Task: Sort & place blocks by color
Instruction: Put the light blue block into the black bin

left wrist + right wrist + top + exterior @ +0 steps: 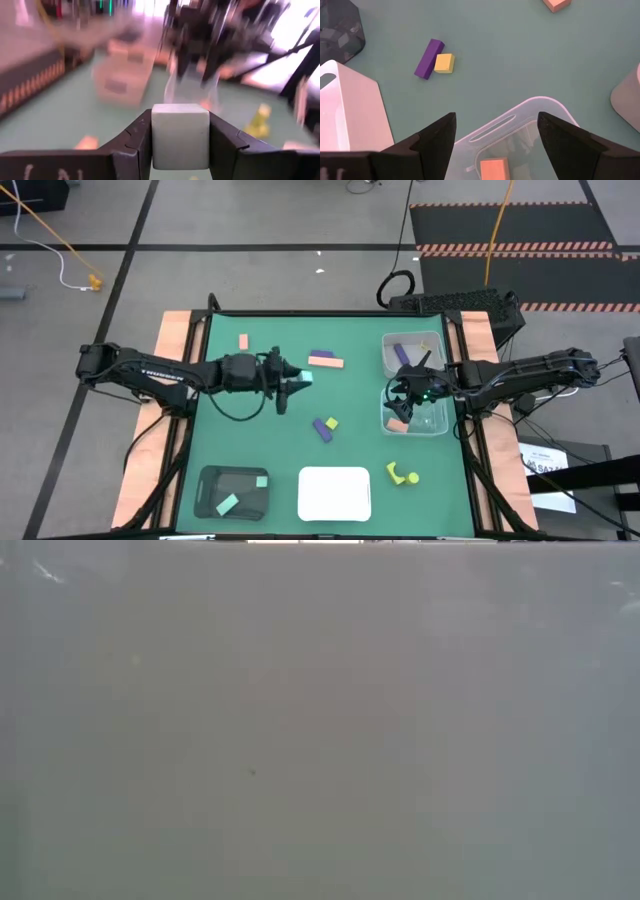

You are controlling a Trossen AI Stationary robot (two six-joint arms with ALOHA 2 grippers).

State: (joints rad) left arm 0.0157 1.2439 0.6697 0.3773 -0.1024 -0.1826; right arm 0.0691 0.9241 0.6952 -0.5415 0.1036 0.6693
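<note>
My left gripper is over the table's middle, shut on a mint green cube. My right gripper is open, touches nothing, and hovers above the nearer clear tray, where a salmon block lies. A purple block lies in the farther clear tray. On the mat lie a purple bar beside a yellow cube, a salmon block, a salmon bar with a purple piece, and yellow pieces. Two mint blocks lie in the black tray. My left gripper pinches the mint green cube between its two fingers, one on each of two opposite side faces. The fingers reach roughly level toward the table's right side. The cube sits squarely between them, and its front face shows.
A white tray stands at the near edge between the black tray and the yellow pieces. Both clear trays stand by the right edge under my right arm. Open green mat lies left of the middle. The low view shows only a blank pale surface.
</note>
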